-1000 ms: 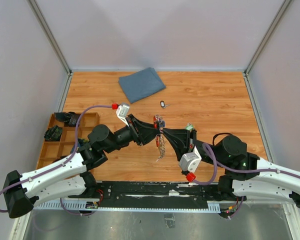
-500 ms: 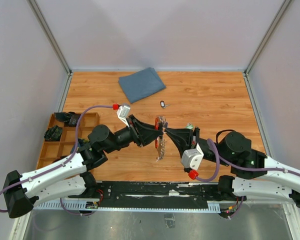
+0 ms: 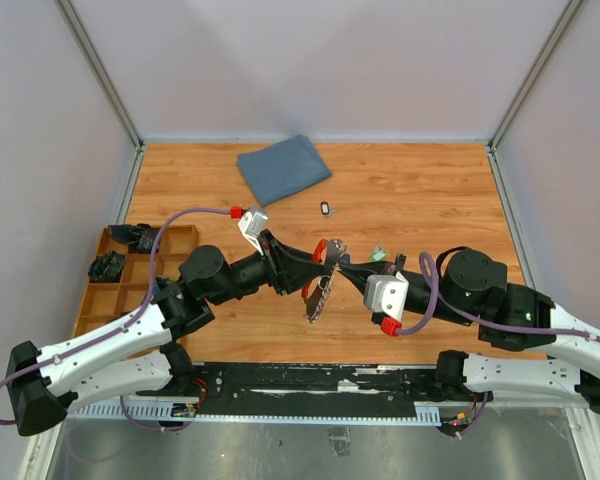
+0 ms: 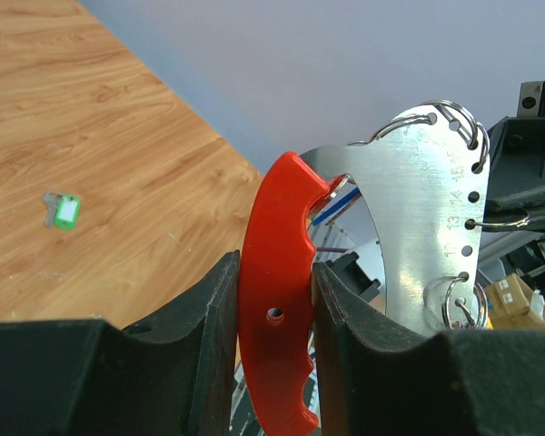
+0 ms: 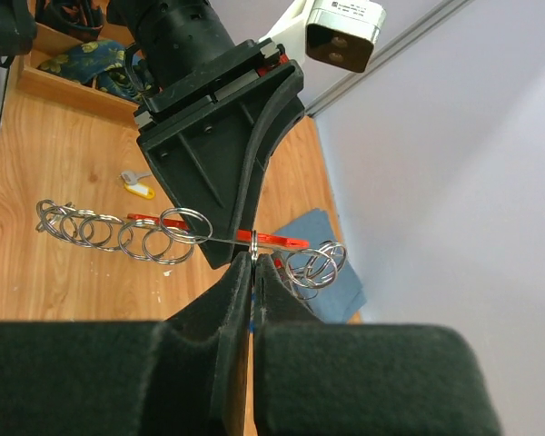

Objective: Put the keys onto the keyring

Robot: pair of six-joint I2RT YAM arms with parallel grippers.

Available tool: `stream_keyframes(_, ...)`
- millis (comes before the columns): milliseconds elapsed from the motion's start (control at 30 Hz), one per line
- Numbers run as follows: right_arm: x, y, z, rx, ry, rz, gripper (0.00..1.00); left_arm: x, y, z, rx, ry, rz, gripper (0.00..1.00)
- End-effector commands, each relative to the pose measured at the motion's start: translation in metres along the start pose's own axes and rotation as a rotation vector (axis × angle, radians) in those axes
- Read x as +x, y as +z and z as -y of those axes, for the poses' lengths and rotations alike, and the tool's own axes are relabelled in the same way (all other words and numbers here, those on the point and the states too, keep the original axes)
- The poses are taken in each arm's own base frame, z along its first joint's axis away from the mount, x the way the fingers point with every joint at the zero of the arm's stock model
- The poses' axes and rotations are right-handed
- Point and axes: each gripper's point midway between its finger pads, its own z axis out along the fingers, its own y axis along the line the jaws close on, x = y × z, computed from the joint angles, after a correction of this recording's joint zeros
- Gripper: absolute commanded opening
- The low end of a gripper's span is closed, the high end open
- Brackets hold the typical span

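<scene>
Keyring (image 4: 418, 209) hangs in the air between the two arms, off the table (image 4: 118, 136). The left claw (image 4: 274, 272) is clamped tight on its red handle, and the right claw (image 5: 253, 265) is closed hard on one thin wire ring (image 4: 495, 221) at the plate's edge. Neither claw has a key: the green key (image 4: 64, 211) and the yellow key (image 5: 138, 188) lie on the wood, well apart from the keyring. The danger, as I judge it, is the two-sided hold. If the arms pull apart or twist, the wire ring could bend or slip from the narrow pinch (only its edge is caught), and the loose rings (image 5: 118, 232) could swing and tangle. With both claws busy, no key can be lifted.
</scene>
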Motion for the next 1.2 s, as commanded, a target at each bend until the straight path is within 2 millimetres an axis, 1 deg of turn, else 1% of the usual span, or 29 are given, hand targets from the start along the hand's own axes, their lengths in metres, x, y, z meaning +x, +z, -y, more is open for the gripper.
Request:
stream_keyframes(0, -0.016, -0.006, 0.012, 0.085, 0.094, 0.085, 0.0, -0.01, 0.003, -0.005, -0.037, 0.017, 0.019, 0.0)
stream_keyframes(200, -0.02, 0.004, 0.018, 0.163, 0.133, 0.154, 0.0, -0.008, 0.004, -0.003, -0.029, 0.014, 0.011, 0.01)
stream_keyframes(400, -0.024, 0.012, 0.016, 0.166, 0.155, 0.194, 0.0, -0.004, 0.004, -0.006, -0.036, 0.016, -0.004, 0.01)
stream_keyframes(567, -0.02, 0.015, 0.017, 0.198, 0.169, 0.197, 0.0, -0.003, 0.004, -0.004, -0.023, 0.02, -0.012, 0.01)
stream_keyframes(800, -0.023, 0.016, 0.018, 0.247, 0.229, 0.269, 0.0, -0.007, 0.004, 0.008, 0.025, 0.027, -0.013, 0.0)
stream_keyframes(900, -0.024, 0.016, 0.015, 0.236, 0.247, 0.279, 0.0, -0.01, 0.004, 0.012, 0.035, 0.025, -0.012, 0.01)
stream_keyframes(1000, -0.029, 0.015, 0.006, 0.178, 0.258, 0.305, 0.0, -0.011, 0.004, 0.015, 0.043, 0.026, -0.023, 0.0)
stream_keyframes(1167, -0.03, 0.009, -0.003, 0.096, 0.224, 0.264, 0.0, -0.008, 0.003, 0.016, 0.035, 0.034, -0.06, 0.0)
